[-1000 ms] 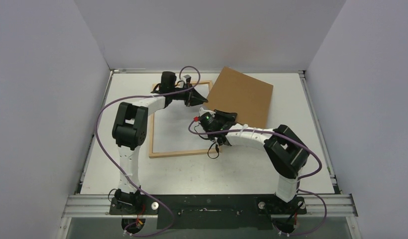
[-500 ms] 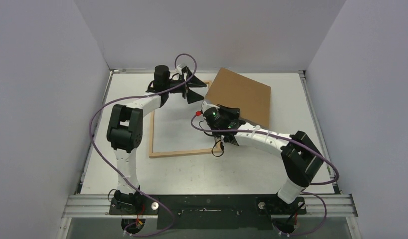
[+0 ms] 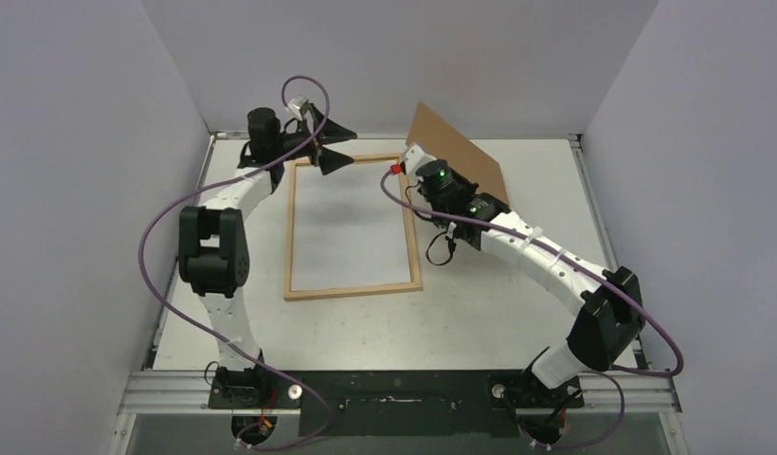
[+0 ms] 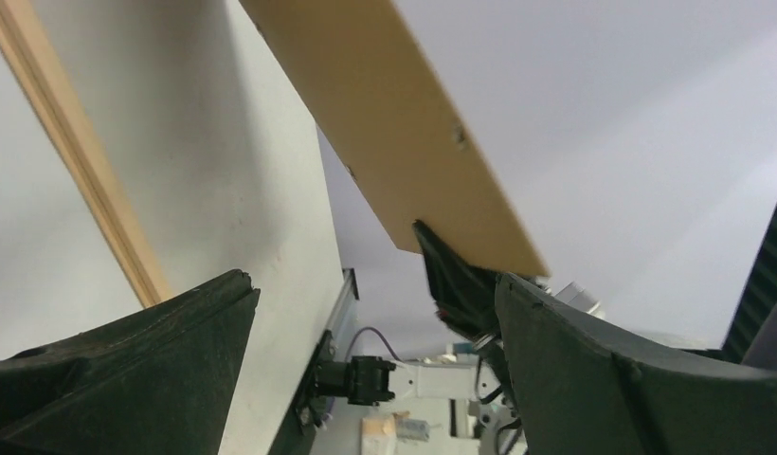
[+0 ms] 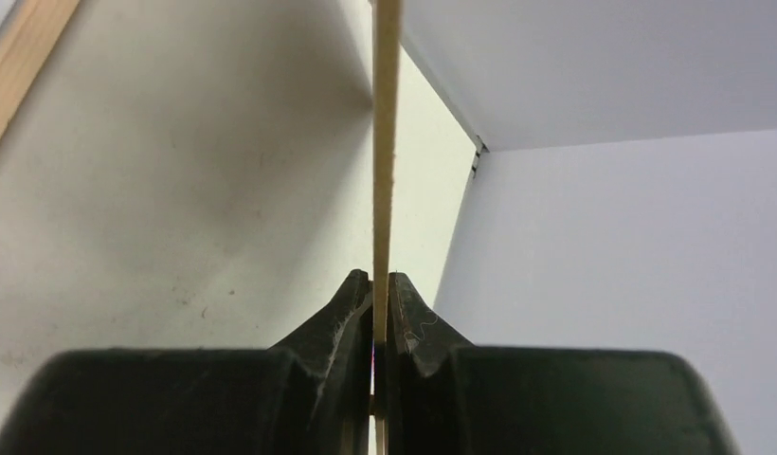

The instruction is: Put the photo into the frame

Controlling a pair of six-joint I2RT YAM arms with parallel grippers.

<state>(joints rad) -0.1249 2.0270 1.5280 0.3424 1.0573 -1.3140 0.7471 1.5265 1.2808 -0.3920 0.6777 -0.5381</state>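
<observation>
**Frame open, board held up, photo not found**

From the top camera we see the frame (image 3: pixel 291 227) lying flat on the table (image 3: pixel 460 322), with its opening uncovered. The right gripper (image 3: pixel 472 199) is clenched on the near edge of a brown board (image 3: pixel 460 152). It holds the board tilted in the air, just beside the far right corner of the frame. The left gripper (image 3: pixel 345 142) hangs near the far left corner, released, with nothing between its jaws. The area inside the frame is pale. We cannot tell whether it is the photo lying face down or only the table.

From the left wrist camera, the two fingers (image 4: pixel 129 370) stand wide apart and empty. Between them we see the board pinched near its lower corner, and one frame rail at the left.

From the right wrist camera, the fingers (image 5: pixel 352 313) press on the thin edge of the board, which rises straight up. A piece of frame rail shows at the upper left.

We judge that the task is about in the middle. The frame is open, but no colourful print shows in any view. It remains to confirm that the photo is in the frame and to lay the board on it.
</observation>
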